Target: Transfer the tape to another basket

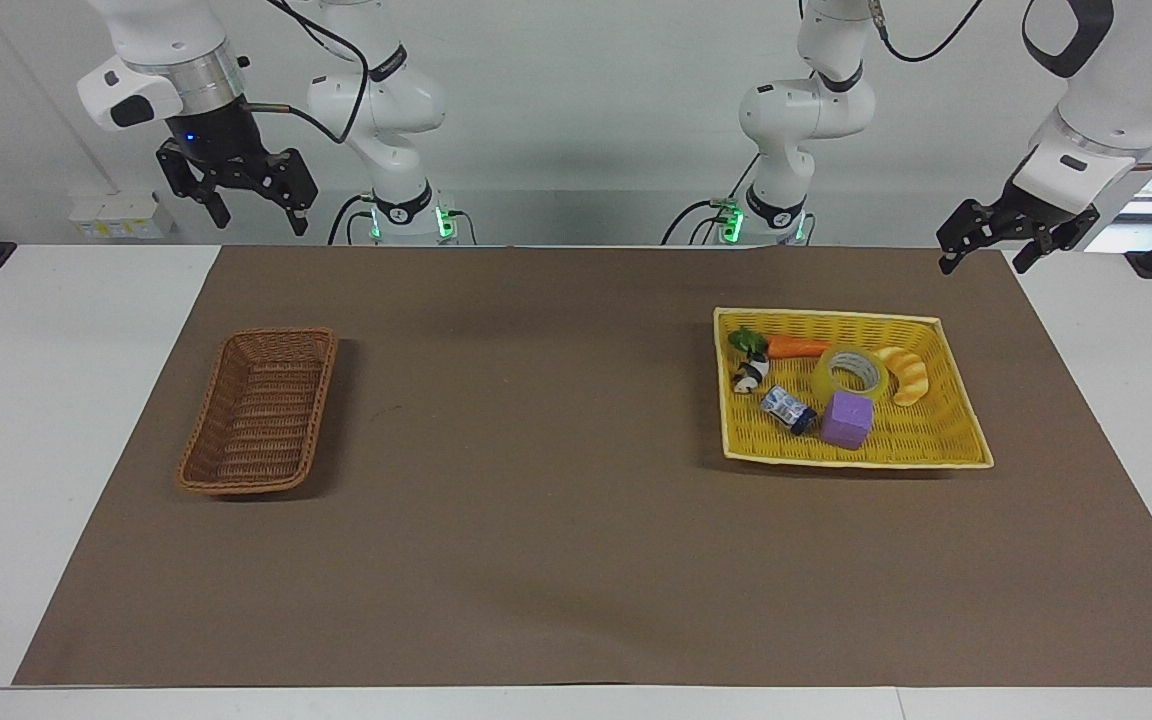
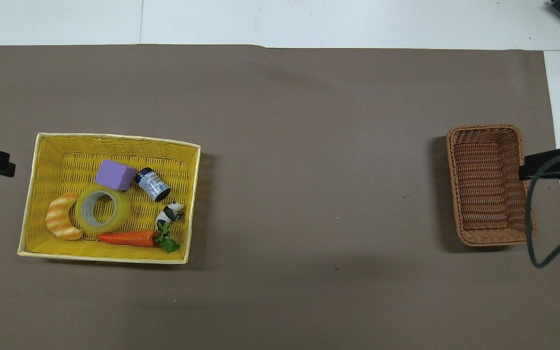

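The tape (image 1: 851, 372) is a translucent yellow roll lying flat in the bright yellow basket (image 1: 956, 425), between a purple cube and a croissant; it also shows in the overhead view (image 2: 103, 210). The brown wicker basket (image 1: 261, 415) stands empty toward the right arm's end of the table and shows in the overhead view too (image 2: 486, 184). My left gripper (image 1: 984, 262) hangs open and empty in the air over the mat's edge by the yellow basket. My right gripper (image 1: 258, 218) hangs open and empty, high over the table's edge by the wicker basket.
The yellow basket (image 2: 56, 155) also holds a purple cube (image 1: 847, 419), a croissant (image 1: 906, 373), a carrot (image 1: 796, 346), a small black-and-white toy (image 1: 752, 374) and a small bottle (image 1: 788, 408). A brown mat (image 1: 536, 450) covers the table between the baskets.
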Available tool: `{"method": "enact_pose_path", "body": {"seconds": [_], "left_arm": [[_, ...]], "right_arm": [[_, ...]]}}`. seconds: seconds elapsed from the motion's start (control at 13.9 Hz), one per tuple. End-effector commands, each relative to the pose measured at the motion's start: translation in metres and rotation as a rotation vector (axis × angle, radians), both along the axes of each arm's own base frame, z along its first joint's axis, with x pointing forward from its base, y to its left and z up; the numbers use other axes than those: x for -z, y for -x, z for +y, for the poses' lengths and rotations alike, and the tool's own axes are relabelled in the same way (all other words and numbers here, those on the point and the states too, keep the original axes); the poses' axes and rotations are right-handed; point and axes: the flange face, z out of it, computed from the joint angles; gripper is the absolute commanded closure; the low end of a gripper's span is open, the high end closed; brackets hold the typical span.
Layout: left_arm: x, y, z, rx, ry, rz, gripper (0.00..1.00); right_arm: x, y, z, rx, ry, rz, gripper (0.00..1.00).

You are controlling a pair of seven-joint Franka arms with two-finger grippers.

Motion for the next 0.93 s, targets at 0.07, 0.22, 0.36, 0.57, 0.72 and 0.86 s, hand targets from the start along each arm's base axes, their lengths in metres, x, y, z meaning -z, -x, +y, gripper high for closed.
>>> {"method": "enact_pose_path", "body": {"seconds": [0.07,0.22,0.36,0.57,0.72,0.86], "left_arm": [[0.0016,0.0006,-0.0039,0.028,-0.013,-0.015,0.0],[0.0014,0.0004,-0.0032,0.022,-0.012,-0.016,0.0],[0.0021,0.0023,-0.0024,0.022,-0.012,-0.012,0.0],[0.0022,0.0018,-0.0034,0.023,-0.01,-0.012,0.0],[0.0013,0.0021,-0.0046,0.026,0.001,-0.015,0.0],[0.0018,0.0019,-0.006,0.025,0.013,-0.015,0.0]], "right_arm": [[0.0004,0.005,0.0007,-0.009,-0.013,-0.006,0.0],[0.0004,0.005,0.0007,-0.009,-0.013,-0.006,0.0],[0.0004,0.005,0.0007,-0.009,-0.013,-0.006,0.0],[0.0004,0.005,0.0007,-0.009,-0.013,-0.006,0.0],[0.0004,0.005,0.0007,-0.009,-0.013,-0.006,0.0],[0.0004,0.005,0.0007,-0.009,-0.013,-0.006,0.0]]}}
